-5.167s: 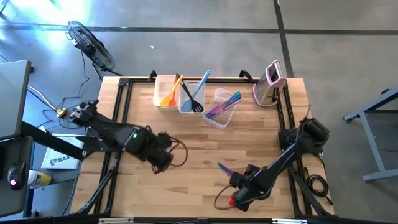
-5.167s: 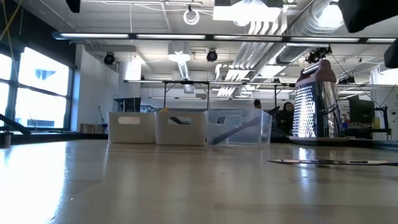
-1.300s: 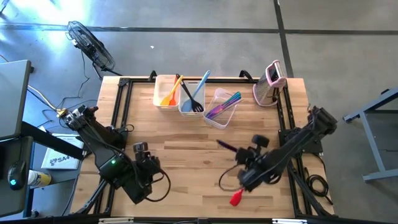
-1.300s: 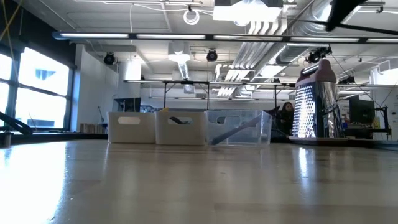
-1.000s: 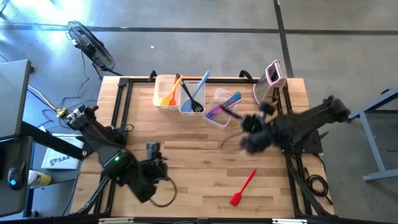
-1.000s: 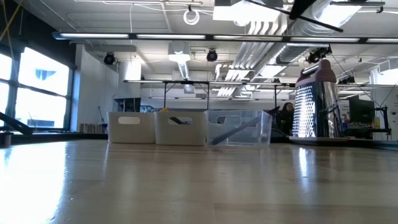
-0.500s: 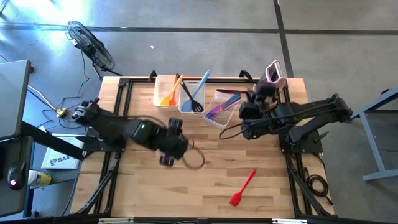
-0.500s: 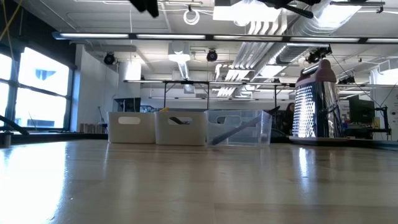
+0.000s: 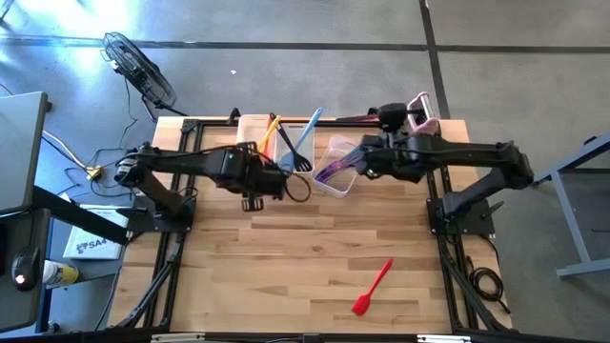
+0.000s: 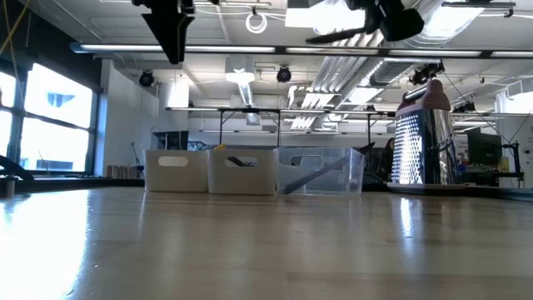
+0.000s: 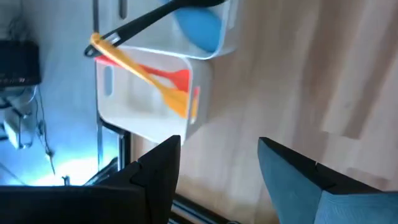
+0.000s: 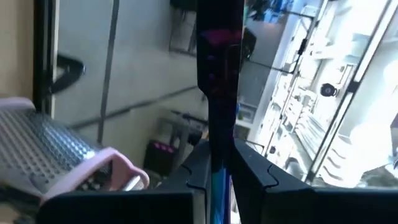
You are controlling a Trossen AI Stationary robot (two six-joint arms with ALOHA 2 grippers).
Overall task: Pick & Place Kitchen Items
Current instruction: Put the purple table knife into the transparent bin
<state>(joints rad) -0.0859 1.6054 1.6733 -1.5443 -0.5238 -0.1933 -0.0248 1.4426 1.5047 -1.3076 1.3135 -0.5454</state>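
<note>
My right gripper [image 9: 379,122] hangs high over the table's far edge, between the clear tub [image 9: 339,170] and the pink-and-metal grater [image 9: 416,122]. It is shut on a dark purple utensil [image 9: 348,119]. My left gripper [image 9: 255,181] is open and holds nothing. It hovers by the near side of the left white tub [image 11: 149,93], which holds an orange and a yellow utensil [image 11: 163,84]. The middle tub [image 9: 294,152] holds a light blue and a black utensil. A red spatula [image 9: 372,288] lies flat on the near right of the table. My right gripper pinches the purple utensil's shaft [image 12: 217,146] between its two fingers. The shaft runs on past the fingertips [image 12: 249,171]. In the low view the utensil [image 10: 333,37] hangs nearly level, lifted high above the table and the tubs.
The three tubs stand in a row along the far edge, and the clear one [image 10: 321,171] holds purple and teal utensils. The grater [image 10: 420,137] stands upright at the far right. Bare wood fills the middle and near left of the table.
My right gripper has carried the purple utensil from the table's middle toward the far edge and has rolled its wrist. My left gripper has swung from the near left of the table up to the left tub, staying open. The red spatula has not moved.
</note>
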